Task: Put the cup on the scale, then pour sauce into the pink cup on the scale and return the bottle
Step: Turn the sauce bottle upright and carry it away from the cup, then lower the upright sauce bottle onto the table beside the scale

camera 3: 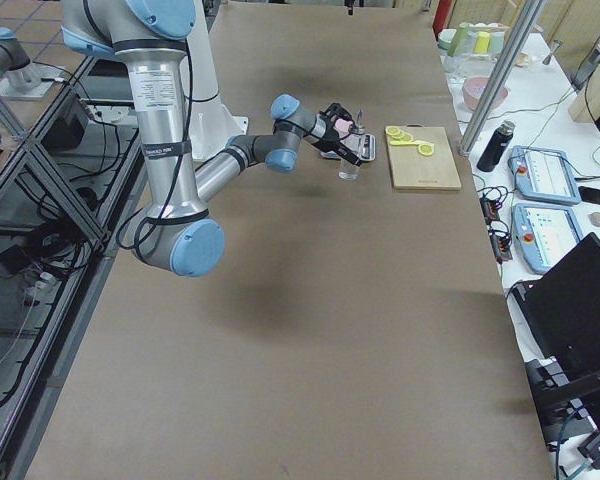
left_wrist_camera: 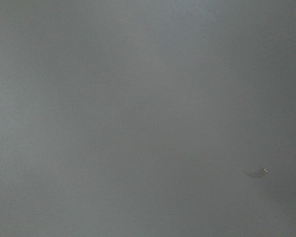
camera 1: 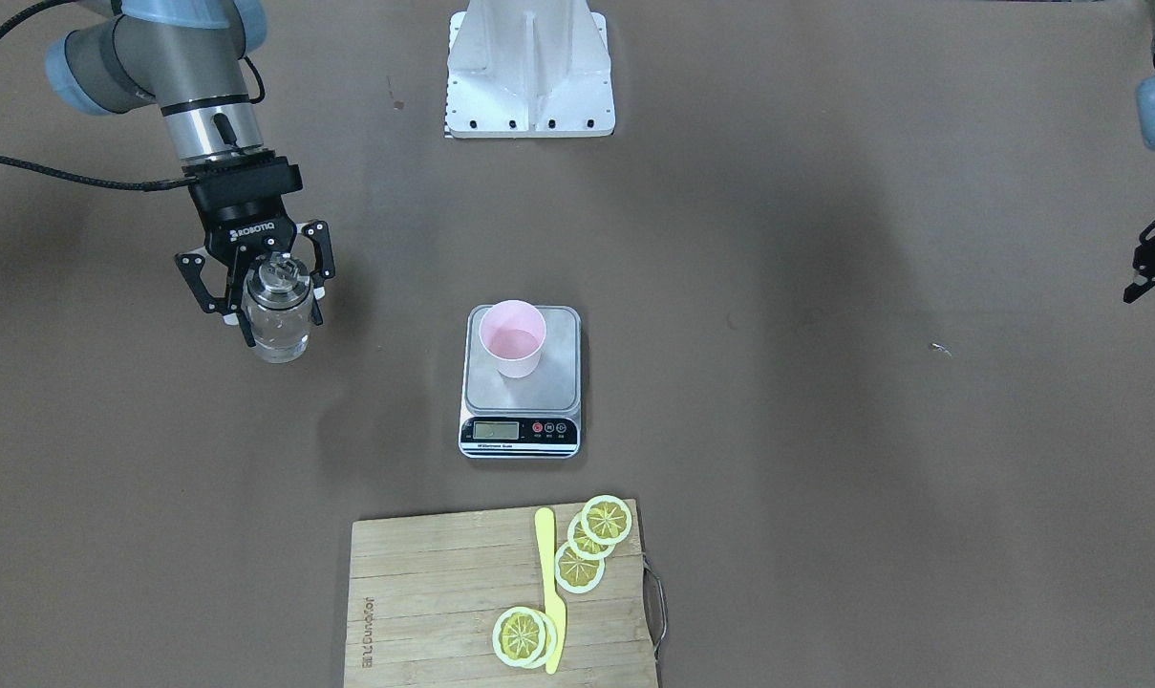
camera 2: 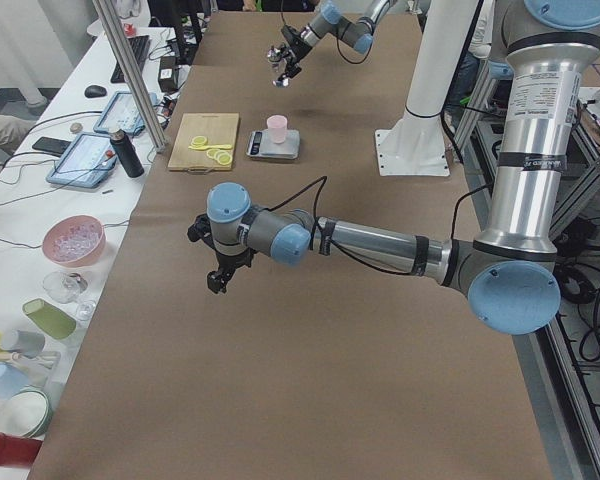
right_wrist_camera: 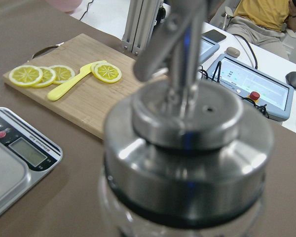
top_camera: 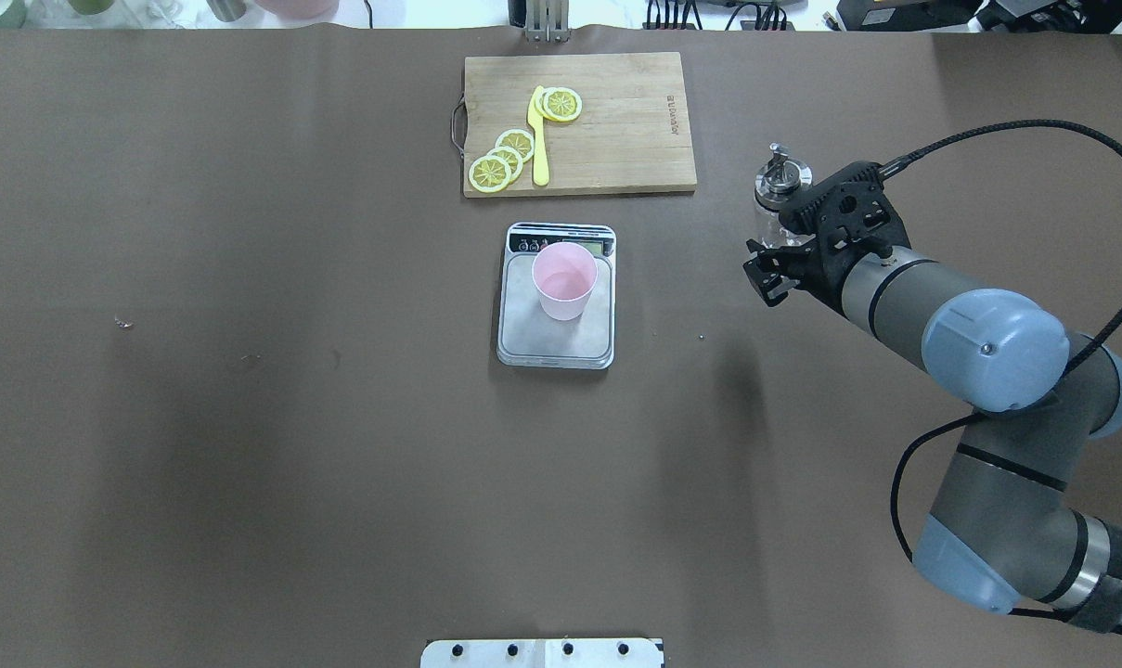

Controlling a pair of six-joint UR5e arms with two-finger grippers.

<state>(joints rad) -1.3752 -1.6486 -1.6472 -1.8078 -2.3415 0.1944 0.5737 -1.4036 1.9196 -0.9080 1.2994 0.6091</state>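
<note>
The pale-pink cup (camera 1: 512,339) stands upright on the grey steel platform of the scale (camera 1: 553,373), towards its back; both also show in the overhead view, cup (top_camera: 565,281) on scale (top_camera: 542,339). My right gripper (camera 1: 276,311) is shut on the clear glass bottle (camera 1: 276,325) with the silver pourer cap. It holds the bottle upright, clear of the table, well off to the scale's side. The cap fills the right wrist view (right_wrist_camera: 187,163). My left gripper (camera 1: 1145,277) is only partly in view at the frame's edge, far from the scale. It is open and empty.
A wooden cutting board (camera 1: 424,602) with lemon slices (camera 1: 596,540) and a yellow knife (camera 1: 550,592) lies beyond the scale, on the operators' side. The white robot base (camera 1: 529,72) stands behind the scale. A small speck (camera 1: 940,350) lies on the brown table.
</note>
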